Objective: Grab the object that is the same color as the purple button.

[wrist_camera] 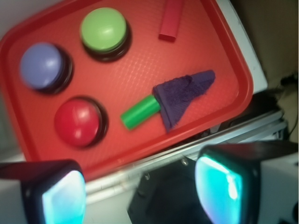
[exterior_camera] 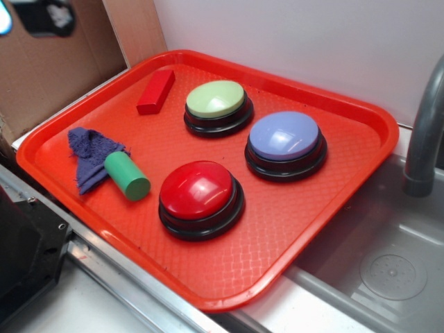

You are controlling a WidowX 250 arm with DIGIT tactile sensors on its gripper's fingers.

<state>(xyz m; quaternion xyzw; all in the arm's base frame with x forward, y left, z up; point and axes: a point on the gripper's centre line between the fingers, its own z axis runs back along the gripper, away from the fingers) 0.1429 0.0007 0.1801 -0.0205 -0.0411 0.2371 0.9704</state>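
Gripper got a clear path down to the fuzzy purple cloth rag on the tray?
Probably yes. The open gripper holds nothing, and nothing covers the fuzzy purple cloth rag. The green cylinder touches or overlaps its edge, so approach from the far side.

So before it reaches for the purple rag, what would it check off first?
1. Target matches the purple button in color: the purple rag does. Ok.
2. Gripper open and empty: fingers spread, nothing between them. Ok.
3. Rag free to lift: the green cylinder touches and overlaps one edge. Not ok.
4. Gripper above the rag: it hangs off the tray, near its edge. Not ok.
5. Other buttons and the red block clear of the rag. Ok.
6. Whether the cylinder lies on the cloth or under it: cannot tell.
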